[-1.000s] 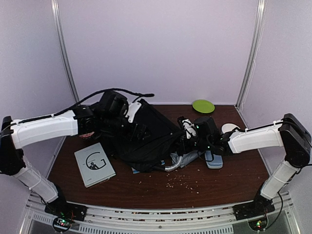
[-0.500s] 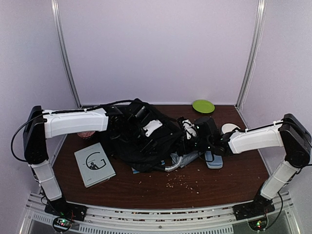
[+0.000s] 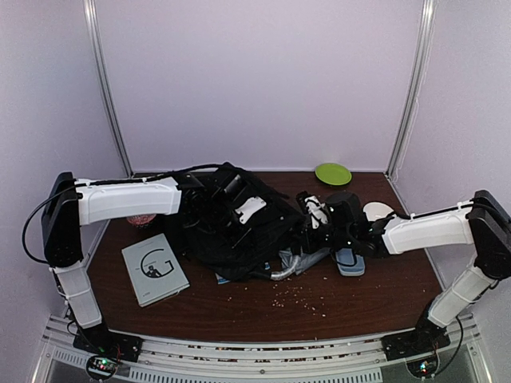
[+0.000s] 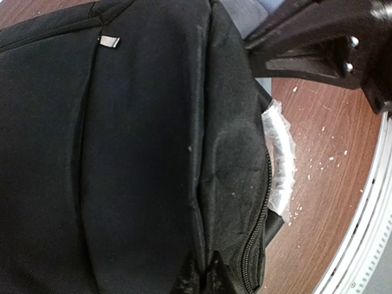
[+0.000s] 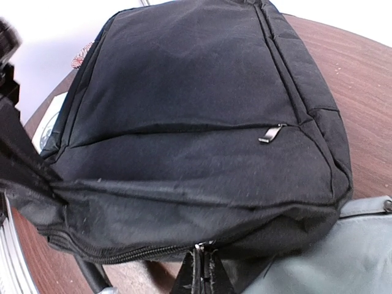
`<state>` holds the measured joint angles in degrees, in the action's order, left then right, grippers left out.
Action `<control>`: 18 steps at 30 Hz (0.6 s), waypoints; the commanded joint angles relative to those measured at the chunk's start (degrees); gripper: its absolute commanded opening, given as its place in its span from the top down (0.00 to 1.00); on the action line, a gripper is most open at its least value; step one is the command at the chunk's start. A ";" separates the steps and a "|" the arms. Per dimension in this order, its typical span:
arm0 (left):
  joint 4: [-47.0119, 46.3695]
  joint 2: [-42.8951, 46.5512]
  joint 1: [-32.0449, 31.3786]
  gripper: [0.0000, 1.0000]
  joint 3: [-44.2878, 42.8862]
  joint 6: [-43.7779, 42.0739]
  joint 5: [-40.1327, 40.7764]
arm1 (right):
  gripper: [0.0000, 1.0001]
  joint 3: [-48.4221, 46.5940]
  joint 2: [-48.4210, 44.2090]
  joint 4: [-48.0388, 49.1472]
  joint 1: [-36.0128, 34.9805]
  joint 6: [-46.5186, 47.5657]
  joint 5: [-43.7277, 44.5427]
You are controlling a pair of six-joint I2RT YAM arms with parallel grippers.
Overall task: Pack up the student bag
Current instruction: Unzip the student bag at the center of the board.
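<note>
The student bag (image 3: 215,235) is a large black backpack lying flat mid-table. It fills the left wrist view (image 4: 122,153) and the right wrist view (image 5: 184,122). My left gripper (image 3: 239,223) reaches over it from the left and is shut (image 4: 211,278) on a pinched fold of its fabric beside the zip. My right gripper (image 3: 306,231) sits at the bag's right edge, shut (image 5: 205,263) on the bag at the end of its zip line. A metal zip pull (image 5: 271,134) lies on the front panel.
A grey book marked G (image 3: 156,269) lies left of the bag. A light-blue pencil case (image 3: 350,262) and a clear plastic-wrapped item (image 4: 278,159) lie by the bag's right side. A green plate (image 3: 333,173) is at the back. Crumbs (image 3: 299,299) dot the front.
My left arm came down onto the bag, and its gripper closed on the fabric. The right gripper stayed shut and shifted slightly right.
</note>
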<state>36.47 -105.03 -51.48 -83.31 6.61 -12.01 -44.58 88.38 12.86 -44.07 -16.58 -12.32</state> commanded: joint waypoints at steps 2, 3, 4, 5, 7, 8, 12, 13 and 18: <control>-7.25 1.12 0.16 1.00 -2.30 4.65 0.55 | 1.00 1.49 -5.51 -0.81 -3.14 3.95 2.01; -7.76 1.07 0.16 1.00 -2.35 5.28 0.42 | 1.00 1.74 -6.14 -1.34 -3.97 4.29 2.49; -8.29 1.07 0.16 1.00 -2.45 5.72 -0.10 | 1.00 1.79 -6.50 -1.74 -4.82 4.66 2.93; -8.71 1.04 0.14 1.00 -2.59 6.16 -0.47 | 1.00 1.95 -6.81 -1.98 -5.61 4.85 3.24; -9.51 0.89 0.16 1.00 -2.84 6.91 -0.88 | 1.00 2.18 -7.36 -2.21 -6.89 4.76 3.94; -9.71 0.81 0.16 1.00 -3.02 7.14 -1.31 | 1.00 2.31 -7.55 -2.23 -7.35 4.53 4.07; -10.54 0.52 0.16 1.00 -4.40 8.65 -2.42 | 1.00 2.63 -7.71 -1.69 -10.28 3.61 4.94; -10.78 0.52 0.16 1.00 -4.73 9.08 -2.48 | 1.00 2.69 -7.70 -1.37 -11.17 3.44 5.46; -12.59 0.45 0.11 1.00 -6.72 11.38 -3.24 | 1.00 3.26 -7.31 1.66 -15.16 1.84 7.90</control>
<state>33.08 -105.03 -51.51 -85.86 15.27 -13.76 -42.33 82.65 10.52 -55.90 -13.63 -5.50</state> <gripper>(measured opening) 0.006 0.005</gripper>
